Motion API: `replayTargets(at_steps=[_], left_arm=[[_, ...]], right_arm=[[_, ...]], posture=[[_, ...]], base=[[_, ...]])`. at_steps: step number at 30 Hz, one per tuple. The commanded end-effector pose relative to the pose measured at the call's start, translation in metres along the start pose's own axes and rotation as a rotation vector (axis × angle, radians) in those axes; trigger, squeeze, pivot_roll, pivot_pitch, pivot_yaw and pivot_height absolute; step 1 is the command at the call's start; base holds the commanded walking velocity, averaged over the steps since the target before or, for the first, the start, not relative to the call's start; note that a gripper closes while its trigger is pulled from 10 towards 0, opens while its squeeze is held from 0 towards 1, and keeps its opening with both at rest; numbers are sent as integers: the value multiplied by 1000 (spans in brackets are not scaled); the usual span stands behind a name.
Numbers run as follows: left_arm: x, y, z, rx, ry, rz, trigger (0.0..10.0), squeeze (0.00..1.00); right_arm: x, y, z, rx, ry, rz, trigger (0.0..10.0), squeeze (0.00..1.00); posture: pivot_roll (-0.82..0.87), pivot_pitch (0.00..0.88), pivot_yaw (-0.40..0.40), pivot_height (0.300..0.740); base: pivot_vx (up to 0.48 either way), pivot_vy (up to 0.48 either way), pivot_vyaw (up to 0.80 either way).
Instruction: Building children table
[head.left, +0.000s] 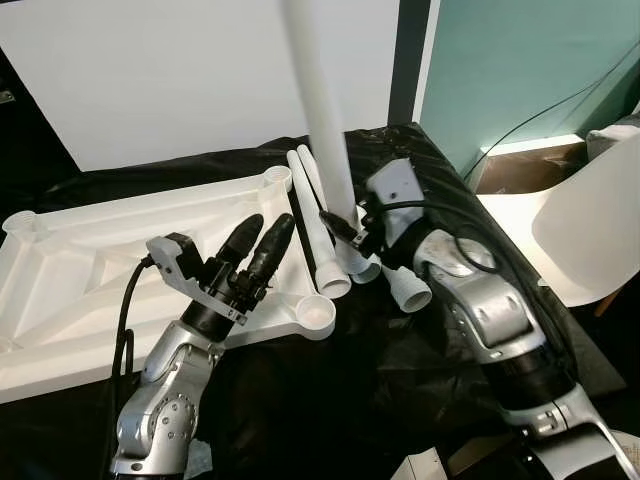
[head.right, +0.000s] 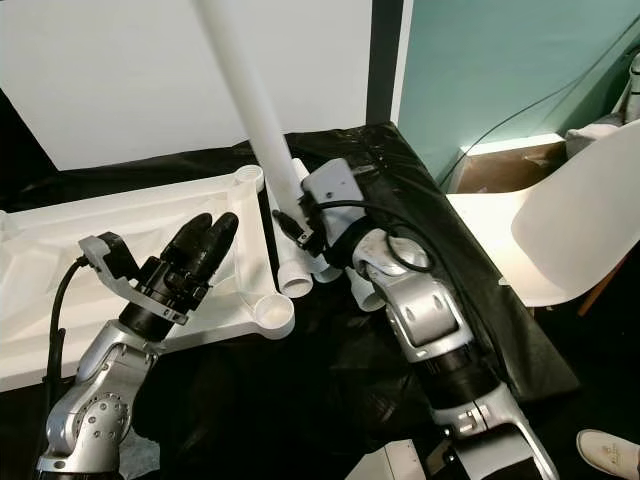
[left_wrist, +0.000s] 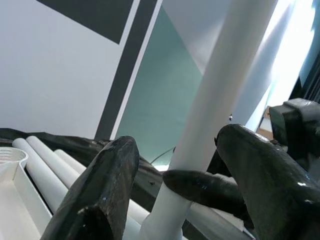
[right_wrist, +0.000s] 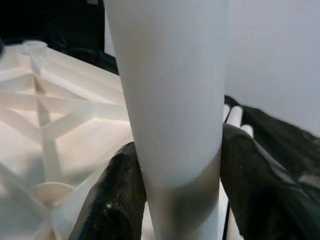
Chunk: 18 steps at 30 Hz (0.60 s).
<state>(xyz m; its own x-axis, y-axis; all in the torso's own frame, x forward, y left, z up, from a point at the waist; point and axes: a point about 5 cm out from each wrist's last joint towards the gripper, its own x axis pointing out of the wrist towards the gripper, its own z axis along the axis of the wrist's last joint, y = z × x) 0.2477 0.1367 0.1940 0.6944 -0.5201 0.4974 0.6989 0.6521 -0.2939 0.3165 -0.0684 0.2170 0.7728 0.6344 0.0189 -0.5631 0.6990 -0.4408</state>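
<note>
The white table top (head.left: 90, 250) lies upside down on black cloth, its near corner socket (head.left: 317, 313) facing up. My right gripper (head.left: 345, 225) is shut on a white table leg (head.left: 318, 100), held nearly upright just beyond that socket. In the right wrist view both fingers (right_wrist: 112, 200) press against the leg (right_wrist: 170, 100). My left gripper (head.left: 258, 240) hovers open over the table top's near edge, pointing toward the held leg. Its fingers (left_wrist: 100, 190) are apart and hold nothing.
Two loose white legs (head.left: 318, 235) lie on the cloth beside the table top, and another leg's end (head.left: 408, 292) lies under my right arm. A white chair (head.left: 590, 220) and a cardboard box (head.left: 520, 165) stand to the right. A white wall rises behind.
</note>
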Motion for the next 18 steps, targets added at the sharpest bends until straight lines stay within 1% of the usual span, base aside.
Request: replayTargets(at_steps=[1, 4, 5, 6, 7, 8, 10, 15, 18], left_arm=[[10, -6, 5, 9, -38, -30, 10000, 0], [18, -9, 6, 9, -56, -42, 10000, 0], [24, -8, 6, 20, -53, -23, 10000, 35], [24, -8, 6, 20, -53, -23, 10000, 35], [28, -7, 5, 28, -51, -9, 10000, 35], [34, -6, 6, 37, -63, 14, 10000, 12], [45, -4, 10, 67, -96, 54, 10000, 0], [57, 1, 13, 113, -119, 113, 10000, 0], [62, 1, 18, 114, -153, 130, 10000, 0]], right_arm=[[7, 6, 3, -73, 2, 23, 10000, 0], [12, 10, 7, -119, -12, 40, 10000, 0], [13, 13, 10, -158, -19, 53, 10000, 0], [13, 13, 10, -158, -19, 53, 10000, 0], [14, 14, 11, -186, -24, 63, 10000, 0], [15, 17, 13, -211, -32, 74, 10000, 0], [16, 21, 14, -246, -44, 96, 10000, 0], [16, 24, 14, -281, -43, 108, 10000, 0], [16, 25, 14, -294, -42, 110, 10000, 0]], posture=[[10, 0, 28, 740], [15, 0, 25, 740], [19, 0, 25, 740], [19, 0, 25, 740], [19, 0, 25, 740], [21, 0, 23, 740], [19, 0, 23, 740], [17, 0, 25, 740], [6, 0, 32, 740]], base=[[0, 0, 0], [0, 0, 0], [0, 0, 0], [0, 0, 0], [0, 0, 0], [0, 0, 0], [0, 0, 0], [0, 0, 0], [0, 0, 0]])
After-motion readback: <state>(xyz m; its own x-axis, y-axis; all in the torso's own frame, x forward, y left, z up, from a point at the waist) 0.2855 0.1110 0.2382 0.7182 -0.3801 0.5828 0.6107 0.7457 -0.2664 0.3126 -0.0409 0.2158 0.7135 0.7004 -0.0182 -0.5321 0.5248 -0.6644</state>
